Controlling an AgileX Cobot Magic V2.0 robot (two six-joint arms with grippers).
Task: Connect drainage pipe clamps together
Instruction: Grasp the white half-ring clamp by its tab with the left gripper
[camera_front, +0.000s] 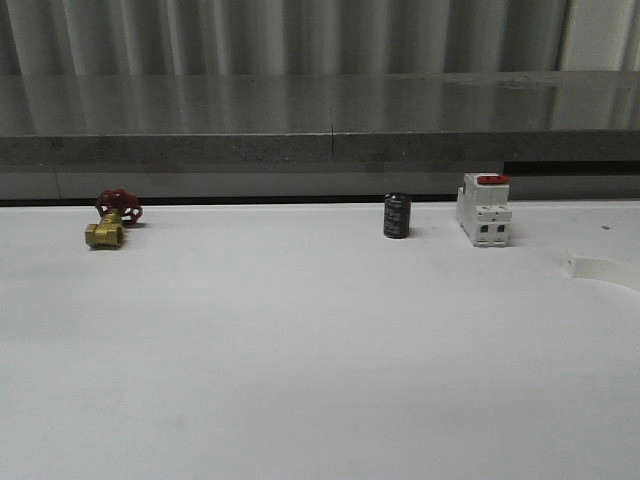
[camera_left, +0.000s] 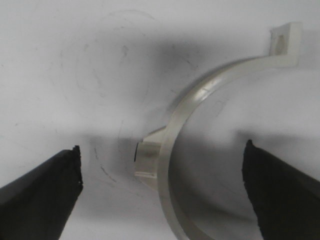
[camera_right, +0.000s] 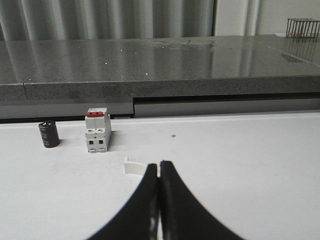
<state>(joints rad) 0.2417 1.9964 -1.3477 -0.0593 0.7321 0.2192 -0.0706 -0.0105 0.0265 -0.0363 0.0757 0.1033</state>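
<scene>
pincer left (camera_left: 162, 192) spread wide above the table (camera_left: 60, 60), one clamp (camera_left: 172, 135) lying between its fingers, untouched; pincer right (camera_right: 159, 192) closed, empty, second clamp (camera_right: 134, 167) just beyond its tips; farther back breaker (camera_front: 484, 209), black cylinder (camera_front: 396, 216), brass valve (camera_front: 112, 220).

Pipe clamp halves: two, one (camera_left: 200, 105) between the left hand's fingers, one (camera_front: 603, 270) on the desk right of the breaker
Breakers: one (camera_front: 484, 209)
Black cylinders: one (camera_front: 397, 216)
Brass valves: one (camera_front: 112, 219)
</scene>
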